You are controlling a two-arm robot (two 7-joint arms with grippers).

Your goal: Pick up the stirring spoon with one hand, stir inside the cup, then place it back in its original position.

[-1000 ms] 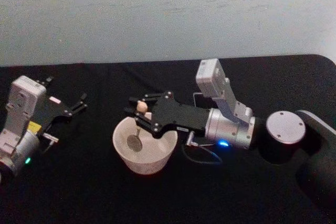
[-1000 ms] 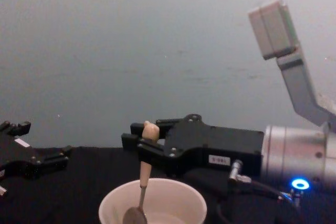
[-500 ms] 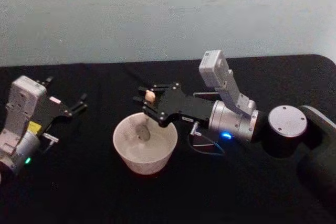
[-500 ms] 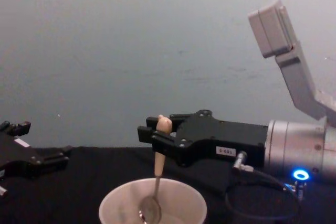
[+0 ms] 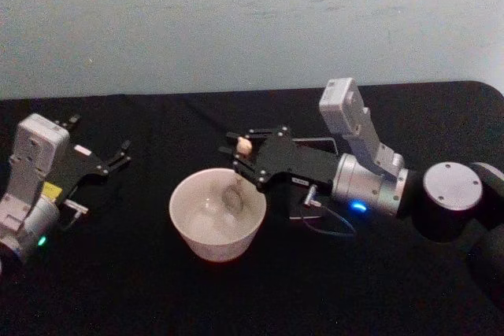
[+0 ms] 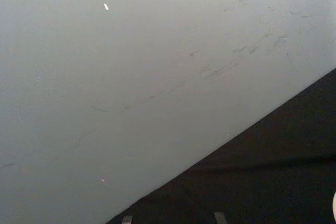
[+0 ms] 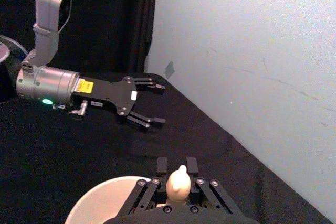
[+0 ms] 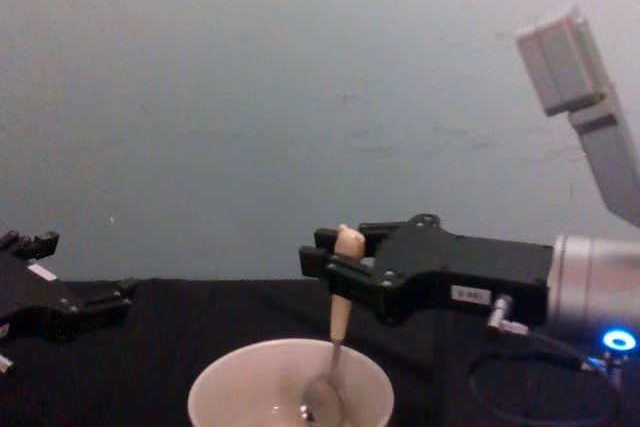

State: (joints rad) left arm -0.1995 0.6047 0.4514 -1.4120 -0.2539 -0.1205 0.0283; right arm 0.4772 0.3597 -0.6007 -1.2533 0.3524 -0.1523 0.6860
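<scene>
The right end effector (image 5: 239, 150) grips the stirring spoon (image 8: 338, 332), bowl down in the cup (image 5: 197, 230); the left end effector (image 5: 101, 132) rests wide at left.

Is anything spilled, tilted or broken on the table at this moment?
Nothing stands out. The cup stands upright with no visible spill around it. The right hand grips the spoon, whose bowl is inside the cup. The left hand rests open at the left.
</scene>
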